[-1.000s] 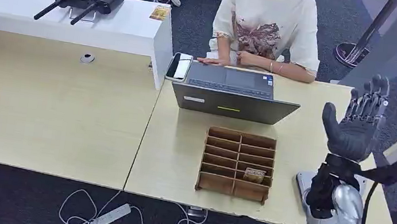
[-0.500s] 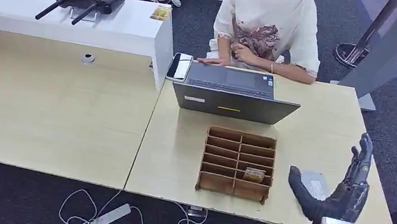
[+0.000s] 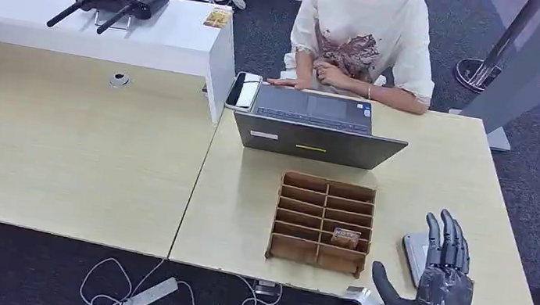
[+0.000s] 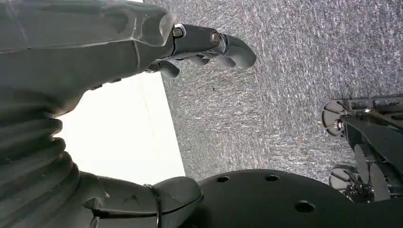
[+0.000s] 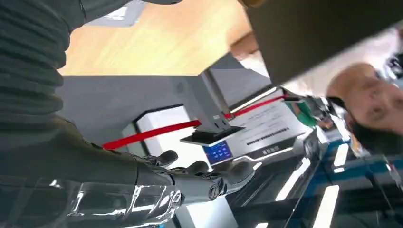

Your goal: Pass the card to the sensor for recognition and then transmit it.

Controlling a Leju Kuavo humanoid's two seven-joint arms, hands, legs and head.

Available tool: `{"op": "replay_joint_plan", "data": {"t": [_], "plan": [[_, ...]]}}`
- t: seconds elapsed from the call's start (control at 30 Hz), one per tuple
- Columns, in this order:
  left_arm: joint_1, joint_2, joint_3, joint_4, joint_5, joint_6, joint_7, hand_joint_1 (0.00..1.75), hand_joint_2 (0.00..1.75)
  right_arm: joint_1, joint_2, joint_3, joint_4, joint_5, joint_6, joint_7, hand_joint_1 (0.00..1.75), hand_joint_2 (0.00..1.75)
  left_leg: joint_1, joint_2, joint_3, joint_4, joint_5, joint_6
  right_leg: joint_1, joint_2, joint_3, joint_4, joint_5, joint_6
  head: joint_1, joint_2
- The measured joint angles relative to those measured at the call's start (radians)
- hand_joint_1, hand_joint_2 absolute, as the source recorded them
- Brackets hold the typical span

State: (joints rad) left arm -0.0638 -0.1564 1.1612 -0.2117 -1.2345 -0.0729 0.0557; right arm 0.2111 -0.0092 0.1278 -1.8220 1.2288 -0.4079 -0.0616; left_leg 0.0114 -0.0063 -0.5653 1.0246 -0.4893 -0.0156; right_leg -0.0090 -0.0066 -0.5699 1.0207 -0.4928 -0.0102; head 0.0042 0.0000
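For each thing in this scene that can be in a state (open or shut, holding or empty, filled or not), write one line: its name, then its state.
right hand: open, fingers spread, holding nothing
left hand: open, holding nothing
laptop: open, lid upright, facing the person
wooden organiser: one card in a right-column slot, other slots empty
person's hand: resting on the laptop's edge

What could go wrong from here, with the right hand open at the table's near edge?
The right hand holds nothing, while the card sits low in a narrow slot of the wooden organizer; its fingers may fumble the pick. The grey sensor pad lies partly under the hand, so a reach could knock it.
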Motion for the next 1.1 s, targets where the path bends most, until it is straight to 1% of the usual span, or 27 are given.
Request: {"op": "replay_joint_plan", "data": {"t": [0.1,0.2,0.43,0.63,0.87,1.1], "plan": [[0.0,0.0,0.0,0.0,-0.001,0.0,0.0,0.0,1.75,-0.001,0.0,0.014,0.002,0.093,0.043,0.062,0.0,1.75,0.0,0.0,0.0,0.0,0.0,0.0,0.0,0.0,0.0,0.0,0.0,0.0,0.0,0.0],[0.0,0.0,0.0,0.0,-0.002,-0.001,0.0,0.0,1.75,-0.007,0.0,0.03,0.003,0.12,0.092,0.097,0.0,1.75,0.0,0.0,0.0,0.0,0.0,0.0,0.0,0.0,0.0,0.0,0.0,0.0,0.0,0.0],[-0.001,0.005,0.0,0.0,-0.003,-0.003,0.005,0.0,1.75,-0.046,-0.01,0.073,0.021,0.144,0.21,0.113,0.0,1.75,0.0,0.0,0.0,0.0,0.0,0.0,0.0,0.0,0.0,0.0,0.0,0.0,0.0,0.0],[-0.001,0.006,0.0,0.0,-0.001,-0.008,0.007,0.0,1.75,-0.095,-0.043,0.102,0.053,0.151,0.299,0.134,0.0,1.75,0.0,0.0,0.0,0.0,0.0,0.0,0.0,0.0,0.0,0.0,0.0,0.0,0.0,0.0],[-0.001,0.009,0.0,0.0,-0.002,-0.01,0.006,0.0,1.75,-0.149,-0.085,0.123,0.102,0.129,0.352,0.154,0.0,1.75,0.0,0.0,0.0,0.0,0.0,0.0,0.0,0.0,0.0,0.0,0.0,0.0,0.0,0.0],[-0.002,0.011,0.0,0.0,-0.005,-0.012,0.006,0.0,1.75,-0.187,-0.115,0.133,0.14,0.111,0.364,0.157,0.0,1.75,0.0,0.0,0.0,0.0,0.0,0.0,0.0,0.0,0.0,0.0,0.0,0.0,0.0,0.0]]}}
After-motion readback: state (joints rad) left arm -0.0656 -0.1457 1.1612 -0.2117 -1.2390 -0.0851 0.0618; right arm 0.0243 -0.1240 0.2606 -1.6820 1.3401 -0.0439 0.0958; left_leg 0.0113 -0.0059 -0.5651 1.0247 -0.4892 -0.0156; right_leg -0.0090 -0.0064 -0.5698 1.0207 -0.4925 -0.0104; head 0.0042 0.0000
